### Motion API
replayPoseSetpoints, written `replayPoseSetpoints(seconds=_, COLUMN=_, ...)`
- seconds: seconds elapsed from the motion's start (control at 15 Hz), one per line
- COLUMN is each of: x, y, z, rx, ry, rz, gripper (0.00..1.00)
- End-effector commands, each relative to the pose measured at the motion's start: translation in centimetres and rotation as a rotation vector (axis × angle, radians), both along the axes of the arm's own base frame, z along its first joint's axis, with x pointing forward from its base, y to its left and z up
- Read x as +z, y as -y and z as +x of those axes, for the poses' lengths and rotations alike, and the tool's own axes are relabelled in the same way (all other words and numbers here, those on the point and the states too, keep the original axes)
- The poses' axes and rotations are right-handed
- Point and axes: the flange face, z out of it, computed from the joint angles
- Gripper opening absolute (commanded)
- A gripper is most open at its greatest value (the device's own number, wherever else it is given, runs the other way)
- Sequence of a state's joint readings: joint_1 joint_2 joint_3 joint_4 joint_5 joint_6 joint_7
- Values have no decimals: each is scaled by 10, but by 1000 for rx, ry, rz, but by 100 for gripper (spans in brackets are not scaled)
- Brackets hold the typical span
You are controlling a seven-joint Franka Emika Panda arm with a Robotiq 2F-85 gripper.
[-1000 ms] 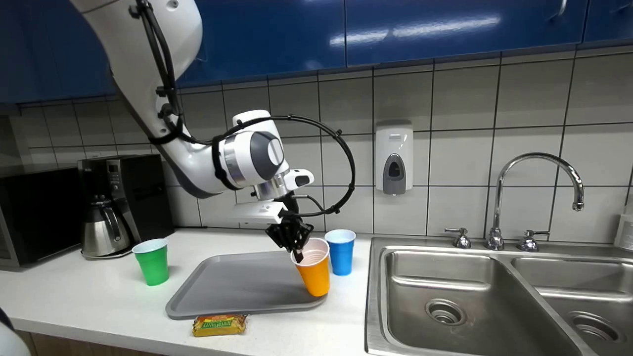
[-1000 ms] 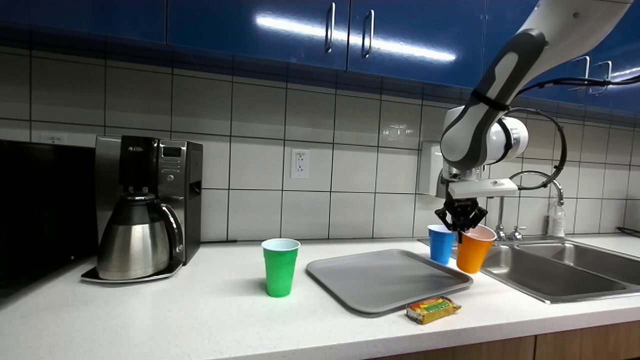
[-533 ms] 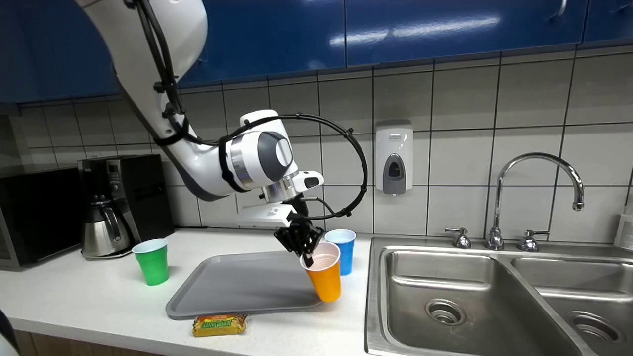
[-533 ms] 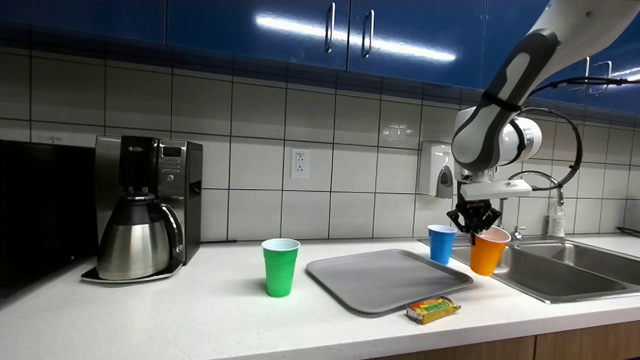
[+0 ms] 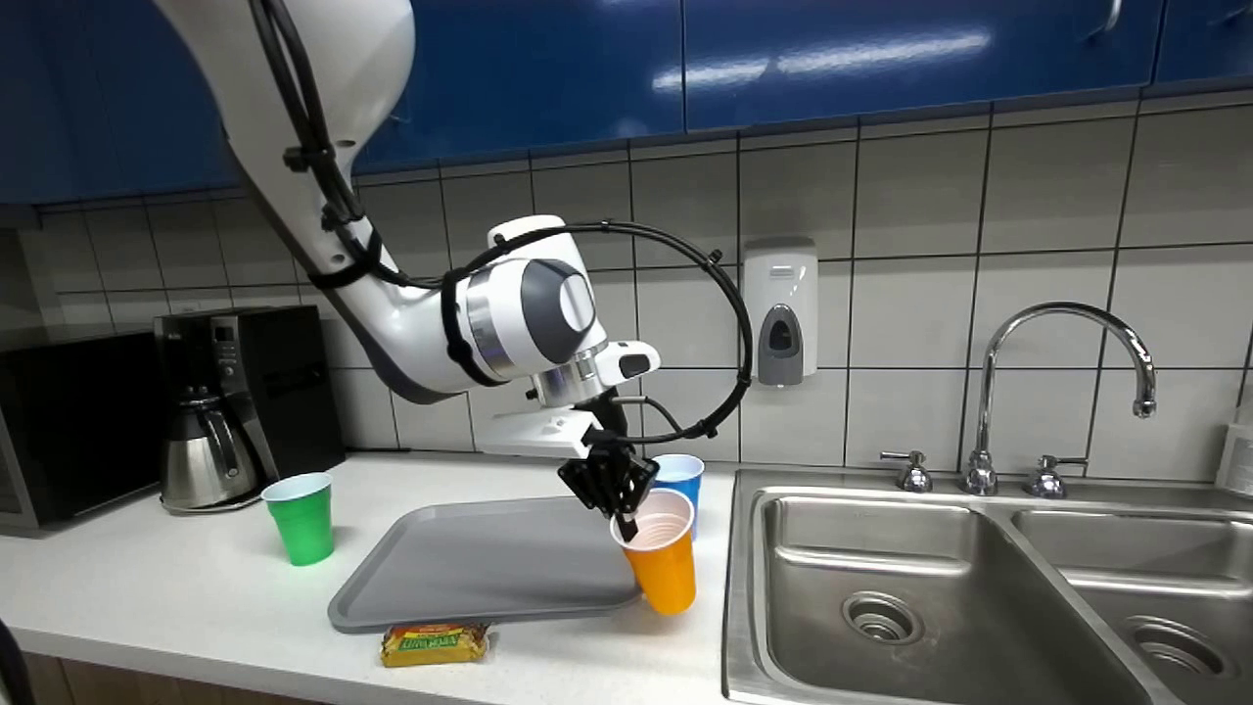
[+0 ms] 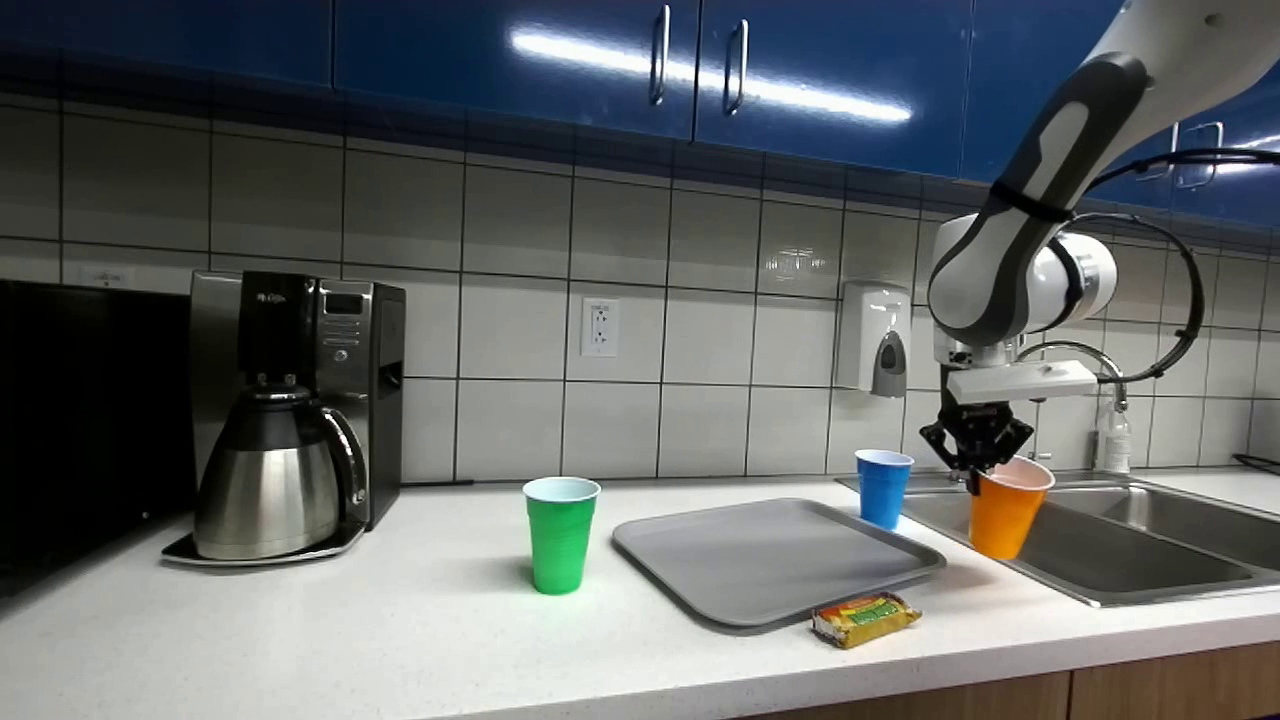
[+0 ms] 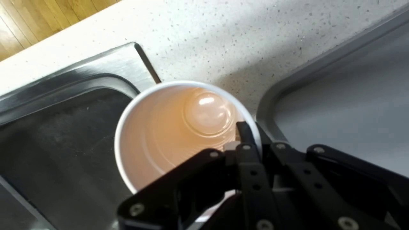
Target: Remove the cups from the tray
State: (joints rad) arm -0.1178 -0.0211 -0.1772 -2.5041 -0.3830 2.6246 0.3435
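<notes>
The orange cup (image 5: 668, 578), also seen in an exterior view (image 6: 1002, 520), hangs tilted beside the tray's sink-side edge, off the tray. My gripper (image 5: 626, 527) is shut on its rim, one finger inside the cup and one outside; the wrist view shows the pinched rim (image 7: 255, 135). The grey tray (image 5: 480, 558) lies flat with nothing on it; it also shows in an exterior view (image 6: 770, 560). The green cup (image 6: 560, 545) stands upright on the counter on the coffee maker's side. The blue cup (image 6: 882, 492) stands behind, between tray and sink, partly hidden by the orange cup in an exterior view (image 5: 681, 475).
The steel sink (image 5: 881, 548) with its faucet (image 5: 1057, 313) is beside the orange cup; its corner shows in the wrist view (image 7: 127, 64). A wrapped snack bar (image 6: 865, 620) lies at the tray's front edge. A coffee maker (image 6: 290, 430) stands at the far end.
My gripper has moved with the orange cup from over the tray's edge toward the sink and the counter front. The cup now stays clear of the tray. The other cups and the tray have not moved.
</notes>
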Motion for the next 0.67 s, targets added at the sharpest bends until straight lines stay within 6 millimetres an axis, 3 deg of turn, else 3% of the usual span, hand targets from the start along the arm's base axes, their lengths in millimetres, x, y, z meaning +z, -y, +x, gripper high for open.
replayPoseSetpoints(seconds=0.0, x=2, y=5, z=-9, rx=-21, ry=13, rz=-3, gripper=1)
replayPoseSetpoints(seconds=0.6, x=-16, y=6, z=-5, rx=-30, ry=-12, rz=5, gripper=1)
